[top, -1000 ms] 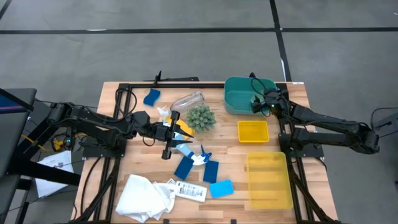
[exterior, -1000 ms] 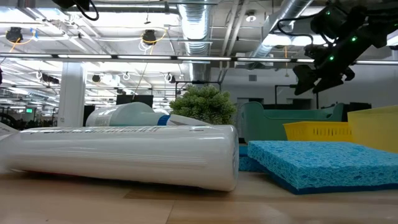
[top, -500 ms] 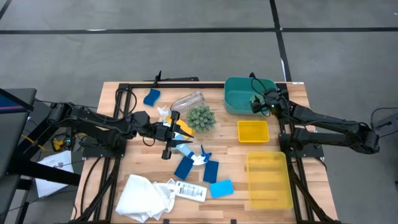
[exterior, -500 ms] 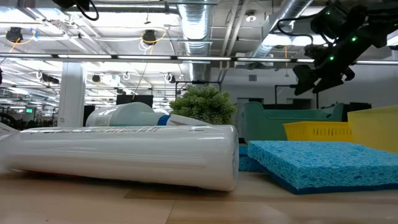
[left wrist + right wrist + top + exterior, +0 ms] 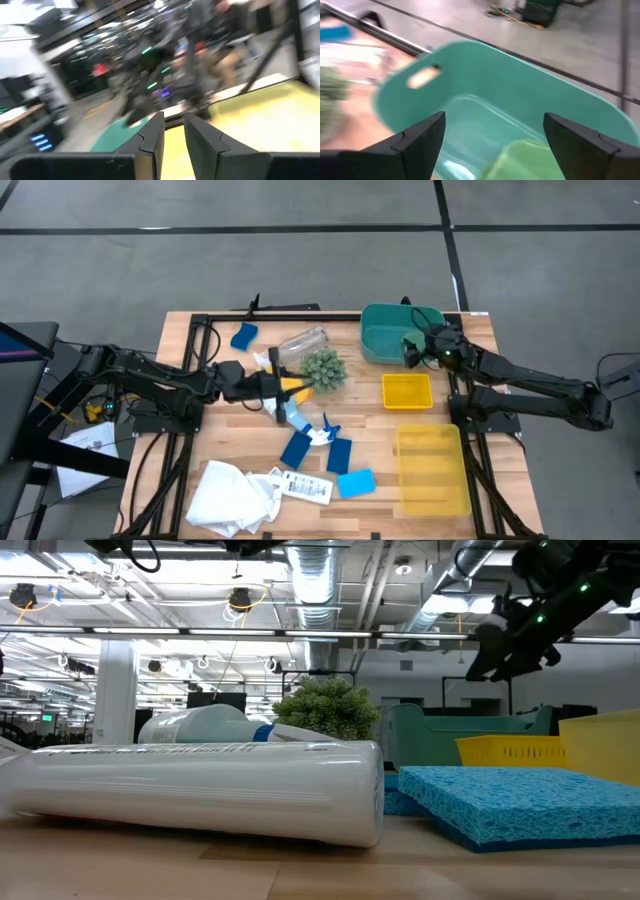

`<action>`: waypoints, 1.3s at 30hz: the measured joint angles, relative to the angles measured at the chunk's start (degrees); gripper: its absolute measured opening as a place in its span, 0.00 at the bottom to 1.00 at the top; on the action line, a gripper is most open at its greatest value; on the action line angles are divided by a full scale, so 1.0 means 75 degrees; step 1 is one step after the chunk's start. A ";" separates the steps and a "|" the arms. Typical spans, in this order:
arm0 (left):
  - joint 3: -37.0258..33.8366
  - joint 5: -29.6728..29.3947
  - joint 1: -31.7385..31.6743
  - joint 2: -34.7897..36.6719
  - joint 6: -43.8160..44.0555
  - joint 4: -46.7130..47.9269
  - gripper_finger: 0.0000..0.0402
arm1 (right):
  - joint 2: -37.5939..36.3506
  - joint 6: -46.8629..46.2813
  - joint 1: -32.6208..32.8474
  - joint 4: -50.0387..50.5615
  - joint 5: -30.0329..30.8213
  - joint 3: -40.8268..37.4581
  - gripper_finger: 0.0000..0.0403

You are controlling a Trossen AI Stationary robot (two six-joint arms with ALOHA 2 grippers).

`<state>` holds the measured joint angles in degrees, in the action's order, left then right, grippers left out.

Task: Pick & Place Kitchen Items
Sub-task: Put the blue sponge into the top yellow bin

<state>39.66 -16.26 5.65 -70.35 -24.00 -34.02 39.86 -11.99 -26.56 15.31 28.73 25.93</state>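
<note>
My left gripper (image 5: 278, 385) (image 5: 173, 120) is high over the table's middle, where a yellow sponge (image 5: 296, 387) and the spiky plant ball (image 5: 322, 368) lie; its fingers stand almost together. My right gripper (image 5: 412, 348) (image 5: 493, 117) hangs open and empty over the teal bin (image 5: 385, 330), where a green sponge (image 5: 520, 155) lies. Blue sponges (image 5: 295, 448) (image 5: 339, 455) (image 5: 356, 482) lie near the front, and another (image 5: 243, 335) lies at the far left. A clear container (image 5: 302, 340) lies on its side. A white cloth (image 5: 232, 495) lies front left. My left gripper: its fingertips are high above the table and do not touch the yellow sponge; the wrist view is blurred and shows nothing plainly between the fingers.
A small yellow bin (image 5: 407, 390) and a larger yellow bin (image 5: 432, 470) stand at the right. A white labelled tube (image 5: 305, 487) (image 5: 200, 790) lies at the front beside the cloth. A blue trigger part (image 5: 322, 430) lies mid-table.
My left gripper has rolled about its wrist, but its long body still lies across the table in the high view. My right gripper has risen a little above the teal bin and stays open.
</note>
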 joint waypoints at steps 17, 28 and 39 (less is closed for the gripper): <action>0.0006 -0.4465 -0.0015 -0.0001 -0.0768 0.1165 0.18 | -0.1239 0.0003 0.0866 -0.0170 -0.2074 0.0003 0.81; 0.0006 -0.7461 -0.0865 0.0003 0.1031 0.1607 0.18 | -0.1224 0.0006 0.0879 -0.0169 -0.2056 0.0003 0.81; 0.0003 -0.4922 -0.3526 0.0003 0.5447 0.5486 0.18 | -0.1224 0.0003 0.0876 -0.0166 -0.2054 0.0003 0.81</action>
<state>39.68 -53.18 -20.80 -70.32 16.85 7.13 30.68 -11.97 -19.99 14.06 13.32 25.96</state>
